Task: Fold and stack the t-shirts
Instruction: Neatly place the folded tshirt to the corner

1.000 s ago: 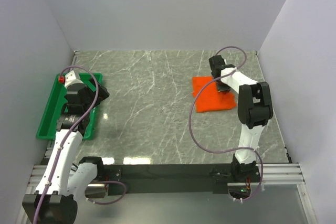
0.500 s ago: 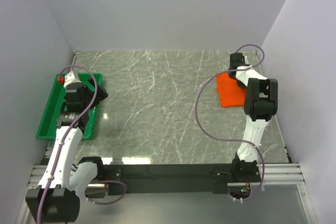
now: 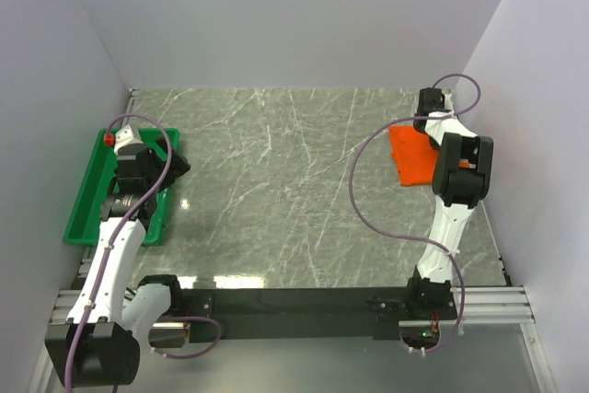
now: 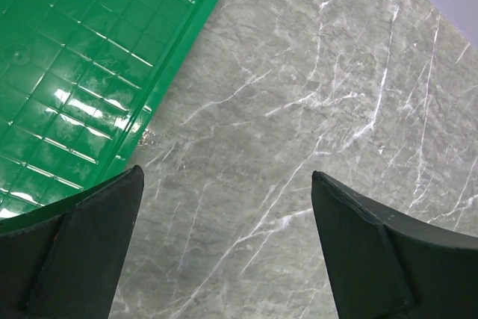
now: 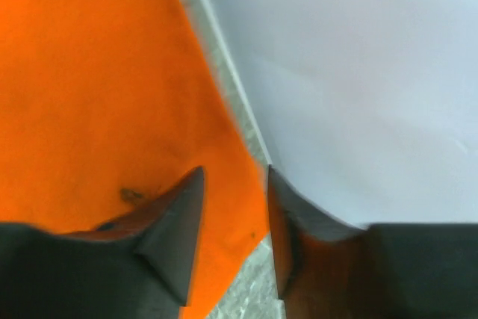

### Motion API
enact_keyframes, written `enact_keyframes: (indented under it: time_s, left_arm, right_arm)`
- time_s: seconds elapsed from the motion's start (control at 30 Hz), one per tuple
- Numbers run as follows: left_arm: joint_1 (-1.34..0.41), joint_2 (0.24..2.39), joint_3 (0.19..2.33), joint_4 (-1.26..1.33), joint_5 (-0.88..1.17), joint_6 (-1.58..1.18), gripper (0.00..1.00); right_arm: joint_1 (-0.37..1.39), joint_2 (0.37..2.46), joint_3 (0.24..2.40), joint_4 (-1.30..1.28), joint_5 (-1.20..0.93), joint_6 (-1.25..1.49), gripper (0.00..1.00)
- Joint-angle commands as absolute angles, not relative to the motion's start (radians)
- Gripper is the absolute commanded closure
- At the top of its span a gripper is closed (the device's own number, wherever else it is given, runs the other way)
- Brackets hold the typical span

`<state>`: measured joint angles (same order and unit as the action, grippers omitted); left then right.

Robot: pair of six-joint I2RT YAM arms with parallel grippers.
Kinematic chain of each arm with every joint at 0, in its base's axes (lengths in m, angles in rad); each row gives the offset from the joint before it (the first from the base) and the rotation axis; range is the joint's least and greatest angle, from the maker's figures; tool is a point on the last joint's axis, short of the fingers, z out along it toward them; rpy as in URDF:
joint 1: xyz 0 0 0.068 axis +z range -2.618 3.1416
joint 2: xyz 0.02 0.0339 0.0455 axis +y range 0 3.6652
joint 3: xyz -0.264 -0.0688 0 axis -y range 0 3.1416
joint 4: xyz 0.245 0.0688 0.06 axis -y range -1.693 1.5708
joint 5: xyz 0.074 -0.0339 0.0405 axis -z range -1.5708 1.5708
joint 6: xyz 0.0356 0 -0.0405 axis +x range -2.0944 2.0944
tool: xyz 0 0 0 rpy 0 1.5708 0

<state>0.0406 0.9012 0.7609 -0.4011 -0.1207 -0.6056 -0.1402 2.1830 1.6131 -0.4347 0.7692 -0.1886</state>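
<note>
At far left, tray: a green tray point(image 3: 85, 202) with a gridded floor lies under and to the left of the left gripper point(image 4: 226, 184); its right rim passes just beside that gripper's left finger.
Left gripper, state: jaws spread wide apart, with nothing between them.
Left gripper, place: it hangs over the tray's right edge and points out over the bare grey marbled table point(image 4: 336, 72).
Middle of table: only veined stone shows between the two grippers, which are well apart from each other.
T-shirt, place: the orange t-shirt point(image 3: 412, 157) lies folded into a small rectangle on the table, under the right gripper point(image 5: 234, 173) and reaching from it toward the table's middle.
T-shirt, detail: the wrist view shows smooth orange cloth to the gripper's left, its edge running just beside a strip of table.
Right gripper, state: the fingers stand a little apart, with a narrow gap between them; no cloth is seen pinched in it.
Right gripper, place: it is at the far right corner, low over the shirt's right edge.
At far right, wall: the pale wall point(image 5: 358, 72) rises just to the right of this gripper.
</note>
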Motion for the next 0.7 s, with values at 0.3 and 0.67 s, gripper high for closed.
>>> enact_keyframes:
  time_s: [0.3,0.67]
  left_arm:
    - [0.046,0.801,0.756,-0.348,-0.136,-0.583,0.01]
    - [0.045,0.609,1.044,-0.667,-0.221,-0.581,0.01]
  right_arm:
    - [-0.167,1.846,1.606,-0.564,0.697,0.13,0.3]
    - [-0.164,1.105,1.41,-0.632,0.347,0.379,0.05]
